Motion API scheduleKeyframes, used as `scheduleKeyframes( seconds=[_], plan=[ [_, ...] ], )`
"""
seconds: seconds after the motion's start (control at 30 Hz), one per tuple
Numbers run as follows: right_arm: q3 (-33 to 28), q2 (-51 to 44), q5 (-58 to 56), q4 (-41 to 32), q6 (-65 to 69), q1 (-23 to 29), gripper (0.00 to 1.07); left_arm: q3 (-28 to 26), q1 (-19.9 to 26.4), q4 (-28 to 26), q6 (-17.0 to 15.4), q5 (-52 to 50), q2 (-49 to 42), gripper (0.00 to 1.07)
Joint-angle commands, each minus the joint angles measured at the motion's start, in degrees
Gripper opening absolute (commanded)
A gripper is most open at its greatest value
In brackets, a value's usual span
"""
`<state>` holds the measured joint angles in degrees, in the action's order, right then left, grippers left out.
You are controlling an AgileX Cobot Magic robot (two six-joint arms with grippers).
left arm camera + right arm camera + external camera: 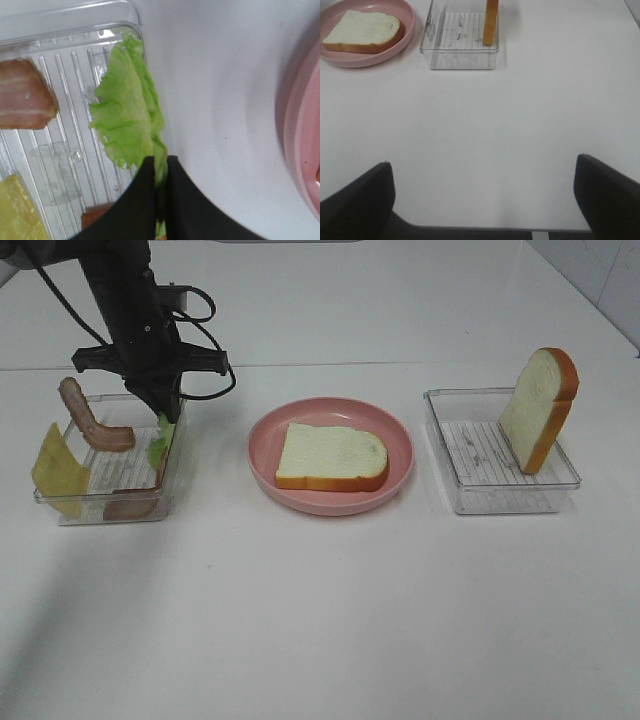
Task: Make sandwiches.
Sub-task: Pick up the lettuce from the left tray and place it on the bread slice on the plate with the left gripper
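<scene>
The lettuce layer is judged to be the step in hand. The left hand (165, 412) is closed tight on the edge of the lettuce leaf (127, 115), which is pinched between its two dark fingers at the wall of the left tray (70, 510) that faces the pink plate (400, 435). Whether the leaf is already lifted off the tray floor cannot be told. A bacon strip (90, 422) and a cheese slice (58, 472) are seen in the same tray.

One bread slice (332, 456) lies flat on the plate, bare on top, so the sandwich is judged barely begun. A second bread slice (540, 410) is propped upright in the right tray (500, 502). The right hand (482, 192) is held wide open and empty over the bare table (320, 620), well apart from that tray.

Next, the leaf needs to be raised clear of the tray wall, carried across to the plate and spread flat on the slice before it is released. As the leaf is thin and limp, a snag on the rim is to be guarded against.
</scene>
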<state>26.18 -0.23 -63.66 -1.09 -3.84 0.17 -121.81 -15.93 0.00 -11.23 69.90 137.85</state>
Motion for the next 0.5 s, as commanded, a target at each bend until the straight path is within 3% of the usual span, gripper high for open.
scheduleKeyframes(
  seconds=[0.03, 0.5],
  plan=[
    [-0.2, -1.7, 0.5, -0.1, -0.4, -0.1, 0.94, -0.4, -0.2, -0.9, 0.2, 1.1, -0.5, 0.0],
    [-0.2, -1.7, 0.5, -0.1, -0.4, -0.1, 0.94, -0.4, -0.2, -1.7, 0.2, 1.5, -9.3, 0.0]
  ],
)
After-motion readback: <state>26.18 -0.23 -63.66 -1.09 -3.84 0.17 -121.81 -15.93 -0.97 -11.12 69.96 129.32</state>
